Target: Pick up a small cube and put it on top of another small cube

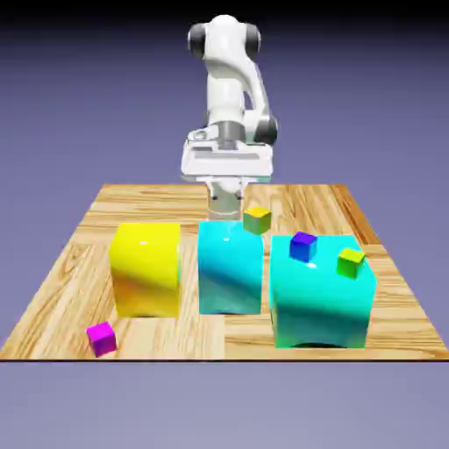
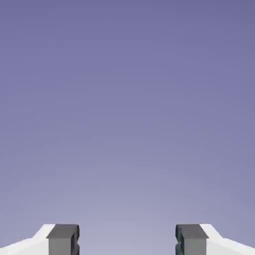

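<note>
The tiny magenta cube (image 1: pixel 102 339) awaited pickup; the white two-finger gripper (image 2: pixel 127 240), spread wide and empty, needed to reach over it.

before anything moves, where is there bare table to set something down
Bare wood shows between the yellow block and the magenta cube, and in front of the cyan block. It is crowded at the exterior view's right, where the teal block stands with the blue-violet cube and yellow-green cube
</note>
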You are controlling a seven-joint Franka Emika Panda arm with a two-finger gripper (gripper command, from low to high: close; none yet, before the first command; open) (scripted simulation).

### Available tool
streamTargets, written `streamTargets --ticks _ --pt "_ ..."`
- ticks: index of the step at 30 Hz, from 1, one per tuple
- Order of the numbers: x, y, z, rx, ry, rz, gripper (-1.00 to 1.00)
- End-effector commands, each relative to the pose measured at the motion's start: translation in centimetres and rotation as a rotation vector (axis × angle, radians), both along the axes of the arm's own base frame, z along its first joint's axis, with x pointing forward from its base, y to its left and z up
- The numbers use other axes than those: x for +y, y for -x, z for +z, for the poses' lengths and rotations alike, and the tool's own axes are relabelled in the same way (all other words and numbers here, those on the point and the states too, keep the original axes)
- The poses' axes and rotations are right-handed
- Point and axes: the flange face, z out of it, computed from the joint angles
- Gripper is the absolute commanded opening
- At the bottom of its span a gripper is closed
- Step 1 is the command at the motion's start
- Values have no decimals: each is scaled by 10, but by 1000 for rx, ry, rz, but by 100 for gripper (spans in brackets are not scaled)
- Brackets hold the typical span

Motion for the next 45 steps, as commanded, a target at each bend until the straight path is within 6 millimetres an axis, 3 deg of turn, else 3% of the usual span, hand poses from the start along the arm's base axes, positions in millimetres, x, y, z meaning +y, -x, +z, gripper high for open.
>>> streamTargets --ticks 1,12,24,34,43,45 --pt "-1 -11 -2 37 21 12 0" --pt "-33 -117 -53 453 235 139 0" --pt "-99 -199 -148 933 419 248 0" --pt "-168 -228 -244 1352 516 303 0" --pt "-228 -220 -332 1737 542 313 0" --pt "-232 -218 -338 1765 542 312 0"
